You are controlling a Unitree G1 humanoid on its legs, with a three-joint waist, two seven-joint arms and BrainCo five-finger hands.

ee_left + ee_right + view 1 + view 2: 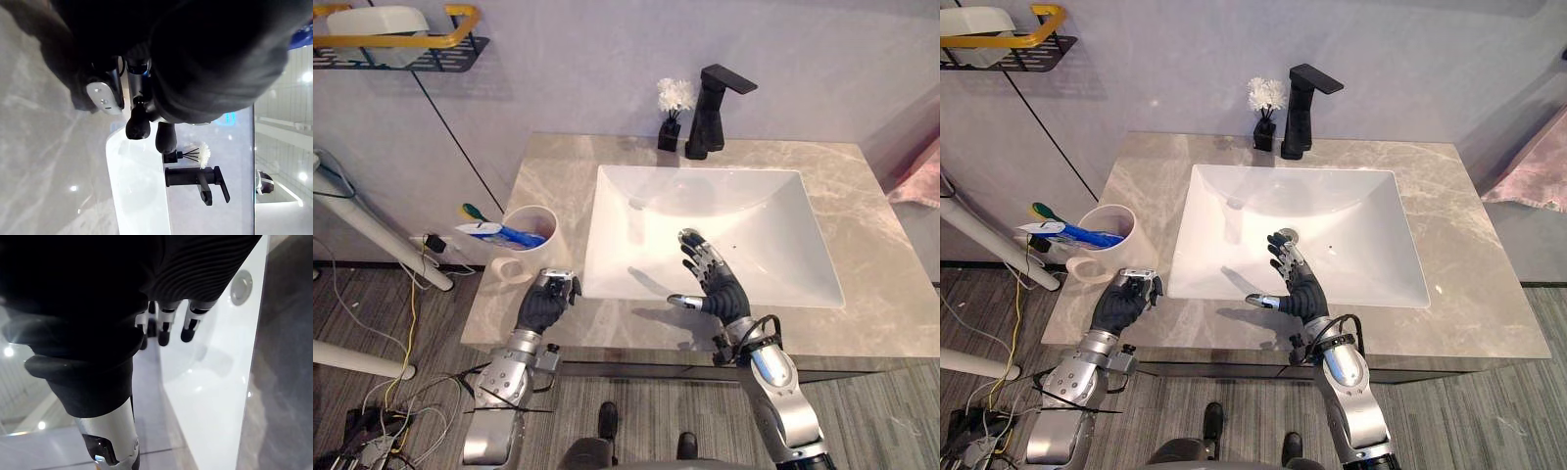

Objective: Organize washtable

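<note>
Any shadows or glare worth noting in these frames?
Left eye view: the right hand throws a soft shadow onto the sink, as does the faucet. Left wrist view: lamp glints on the countertop. Right wrist view: small highlights on the sink's wall.

Counter (871, 206) beige marble w/ pale veins; sink (754, 201) white, tap (709, 110) black. Cup (530, 257) white, tube (497, 233) blue & white, toothbrush (469, 210) green. Flowers (676, 94) white in black vase (669, 134); shelf (460, 52) black w/ yellow rail (382, 41).
</note>
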